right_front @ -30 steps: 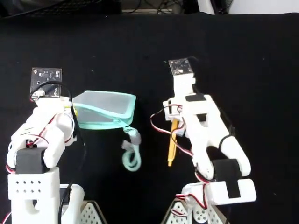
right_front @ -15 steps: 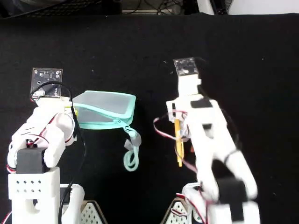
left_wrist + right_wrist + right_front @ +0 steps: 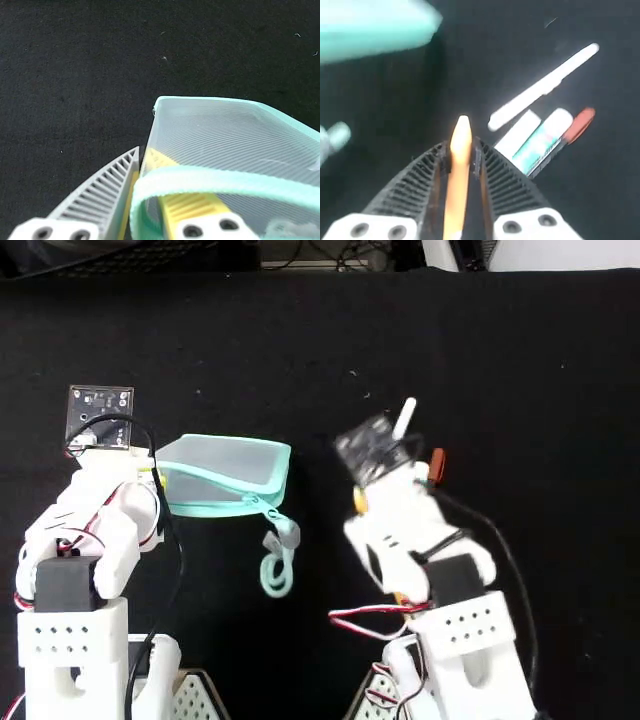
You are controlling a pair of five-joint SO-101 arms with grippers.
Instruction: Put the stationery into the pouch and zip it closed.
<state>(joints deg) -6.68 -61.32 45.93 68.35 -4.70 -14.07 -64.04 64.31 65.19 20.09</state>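
A translucent pouch with a mint-green rim lies open at centre left, its zipper strap curling toward the near side. My left gripper is shut on the pouch's rim, with one finger inside it. My right gripper is shut on an orange pen held above the cloth, to the right of the pouch. Beyond the pen lie a white pen, a white-and-teal stick and a red-capped item. In the high view the white pen and the red cap poke out beside the right arm.
Black cloth covers the whole table. The far half and the right side are open room. Both arm bases stand at the near edge.
The right arm has pulled back toward its base and turned toward the pouch, lifting the orange pen with it. The white pen and red cap came into sight. The left arm kept still.
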